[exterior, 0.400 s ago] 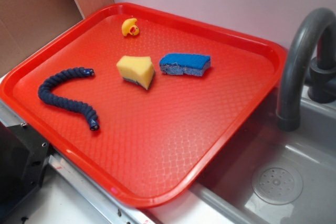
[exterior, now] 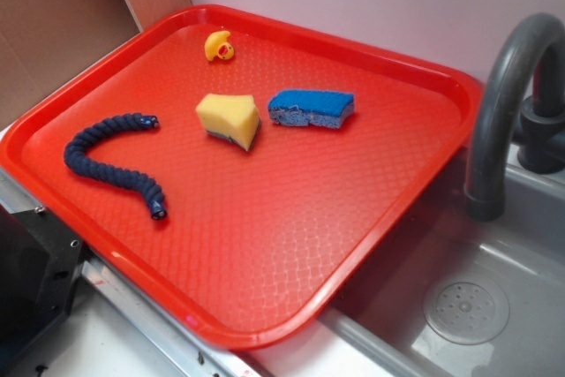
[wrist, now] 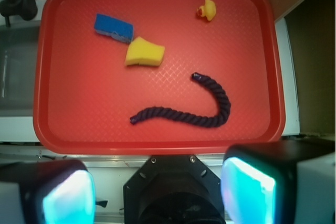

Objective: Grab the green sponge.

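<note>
The green sponge (exterior: pixel 229 119), a yellow foam wedge with a thin dark layer on its lower face, lies near the middle of the red tray (exterior: pixel 371 218). In the wrist view the green sponge (wrist: pixel 144 53) sits in the upper left part of the tray (wrist: pixel 58 135). My gripper (wrist: pixel 157 190) hangs high above the tray's near edge, far from the sponge. It is open, with nothing between its two pale fingers (wrist: pixel 247 192). The gripper itself does not show in the exterior view.
A flat blue sponge (exterior: pixel 311 108) lies just right of the yellow one. A small yellow rubber duck (exterior: pixel 219 46) sits near the tray's back rim. A dark blue rope (exterior: pixel 115 158) curves across the left part. A sink (exterior: pixel 494 306) with a grey faucet (exterior: pixel 503 103) is on the right.
</note>
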### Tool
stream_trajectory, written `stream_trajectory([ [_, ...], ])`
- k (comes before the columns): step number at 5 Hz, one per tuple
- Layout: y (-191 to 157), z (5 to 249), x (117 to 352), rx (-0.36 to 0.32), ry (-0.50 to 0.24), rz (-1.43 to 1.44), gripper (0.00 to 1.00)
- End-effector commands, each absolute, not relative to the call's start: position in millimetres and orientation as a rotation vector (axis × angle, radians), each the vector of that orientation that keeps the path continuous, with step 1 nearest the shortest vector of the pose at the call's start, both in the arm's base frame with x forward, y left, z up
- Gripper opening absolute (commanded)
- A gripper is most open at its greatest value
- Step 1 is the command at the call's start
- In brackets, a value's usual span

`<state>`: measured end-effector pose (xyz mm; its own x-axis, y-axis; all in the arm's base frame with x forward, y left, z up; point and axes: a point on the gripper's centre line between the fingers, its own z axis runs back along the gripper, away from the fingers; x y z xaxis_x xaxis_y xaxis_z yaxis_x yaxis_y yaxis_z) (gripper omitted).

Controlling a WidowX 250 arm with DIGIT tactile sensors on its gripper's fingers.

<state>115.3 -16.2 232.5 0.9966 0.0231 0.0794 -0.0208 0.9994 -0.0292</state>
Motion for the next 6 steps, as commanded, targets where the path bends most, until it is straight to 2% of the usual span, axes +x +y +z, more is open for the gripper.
stream_trajectory([
  [1,-9.6,217.7,136.1,0.025,-0.098,-0.086,1.00],
  [2,-4.4,204.9,151.8,-0.018,-0.126,-0.273,1.00],
  [3,-0.9,189.5,175.8,-0.103,-0.160,-0.519,1.00],
  [5,-8.2,153.2,213.7,-0.014,-0.089,-0.705,1.00],
  [6,-16.2,133.5,229.1,-0.001,-0.052,-0.755,1.00],
])
